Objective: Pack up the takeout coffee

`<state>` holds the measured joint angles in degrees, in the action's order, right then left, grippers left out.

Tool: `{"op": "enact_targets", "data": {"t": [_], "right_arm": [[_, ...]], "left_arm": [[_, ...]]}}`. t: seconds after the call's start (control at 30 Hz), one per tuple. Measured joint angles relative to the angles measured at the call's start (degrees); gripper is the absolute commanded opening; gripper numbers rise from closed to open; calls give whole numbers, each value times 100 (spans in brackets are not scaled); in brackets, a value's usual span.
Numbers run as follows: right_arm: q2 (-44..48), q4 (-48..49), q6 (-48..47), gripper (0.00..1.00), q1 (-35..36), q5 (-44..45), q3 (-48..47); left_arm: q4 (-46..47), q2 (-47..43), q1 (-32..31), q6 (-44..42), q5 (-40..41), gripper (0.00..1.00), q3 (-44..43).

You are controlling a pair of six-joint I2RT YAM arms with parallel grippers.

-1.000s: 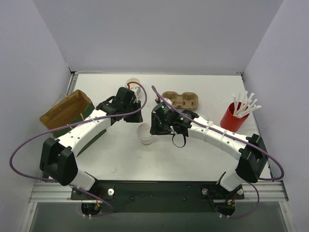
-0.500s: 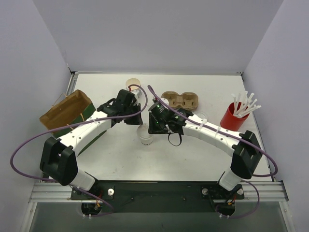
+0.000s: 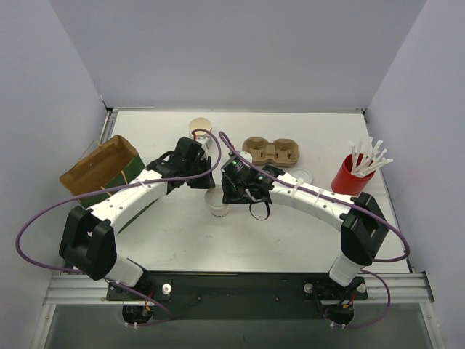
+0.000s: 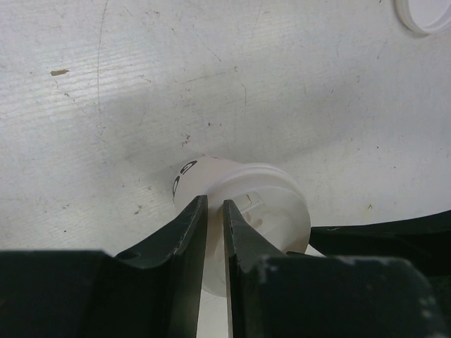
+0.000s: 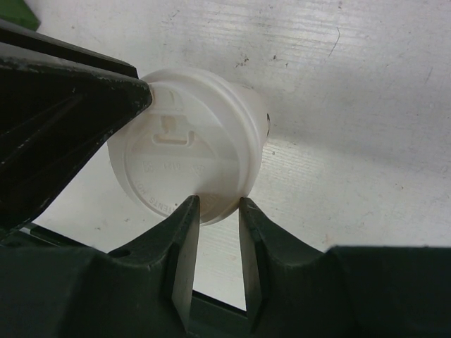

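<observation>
Caught the takeout coffee [image 3: 218,208] between both grippers near the table's [image 3: 290,233] middle.

Top view: saw it low between the left gripper [image 3: 209,185], at its rear-left, and the right gripper [image 3: 232,195], at its right, fingertips hidden; noted a paper bag [image 3: 102,169] far left, a cardboard carrier [image 3: 272,150] behind, and a red cup of straws [image 3: 352,177] far right. Left wrist: found fingers [image 4: 190,232] a thin slit apart, tips over the lidded cup's near side, white showing in the slit; could not tell whether gripped. Right wrist: found jaws slightly apart, tips at the lid's near rim, rim showing in the gap, grip unclear; saw the left gripper's tip touching the lid's left edge.
</observation>
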<state>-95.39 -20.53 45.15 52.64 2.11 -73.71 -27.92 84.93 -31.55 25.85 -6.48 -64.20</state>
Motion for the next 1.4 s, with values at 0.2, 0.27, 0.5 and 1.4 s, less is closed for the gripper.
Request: {"op": "enact_targets", "data": {"t": [0.2,0.27,0.5,1.4], "right_arm": [[28,-42,0,36,4,-15,0],[48,-83,-22,38,9,-4,0],[420,-195,-345,37,-92,15,-24],[-448,238,-1095,27,-614,-916,-496]], "left_arm": [[-291,2,-9,-17,-7,31,-251],[-367,2,-17,-22,-13,35,-387],[-601,-98,-17,-13,-20,31,-732],[-501,-977,-697,492,452,26,638]]}}
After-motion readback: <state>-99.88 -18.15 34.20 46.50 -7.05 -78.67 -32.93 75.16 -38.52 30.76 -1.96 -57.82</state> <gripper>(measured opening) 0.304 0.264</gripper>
